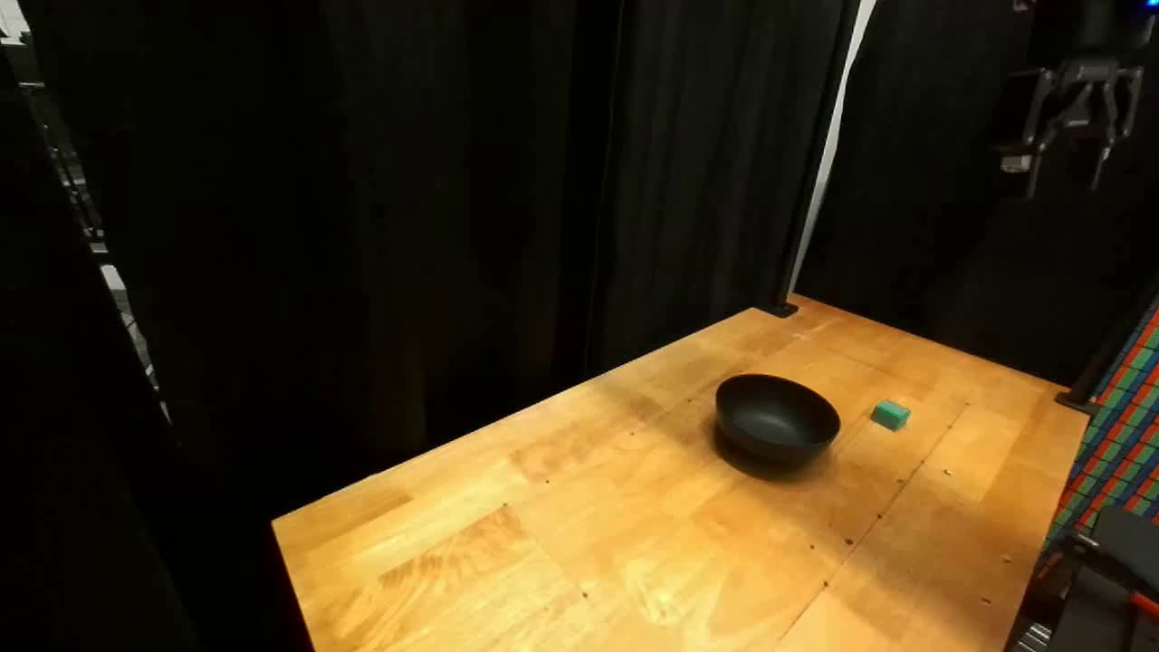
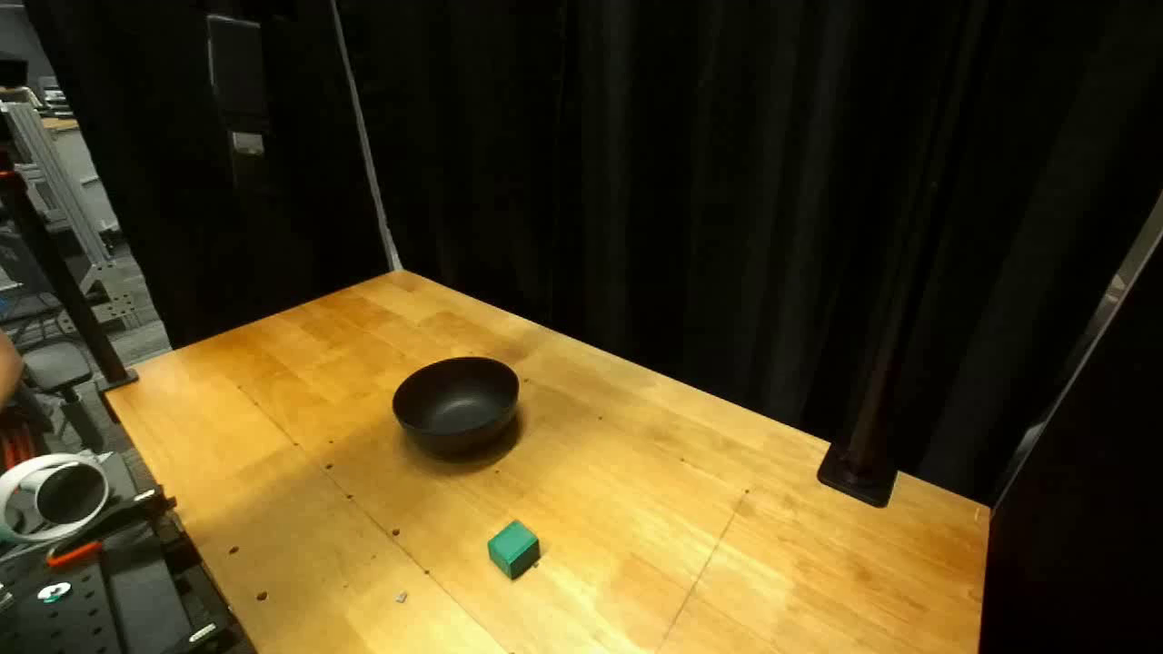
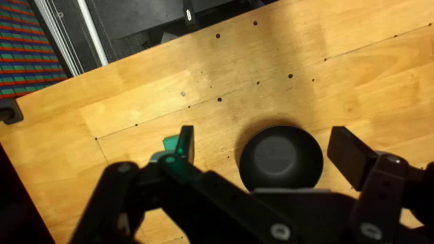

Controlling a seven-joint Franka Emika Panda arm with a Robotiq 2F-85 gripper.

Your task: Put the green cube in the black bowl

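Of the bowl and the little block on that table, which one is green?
The green cube: small, with flat faces. The black bowl is wider, round and hollow.

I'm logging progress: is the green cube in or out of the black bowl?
Out: the green cube sits on the table, apart from the black bowl in both exterior views.

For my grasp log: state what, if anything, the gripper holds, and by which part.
Nothing: the black fingers stand apart; the small green cube and round black bowl rest on the wooden table.
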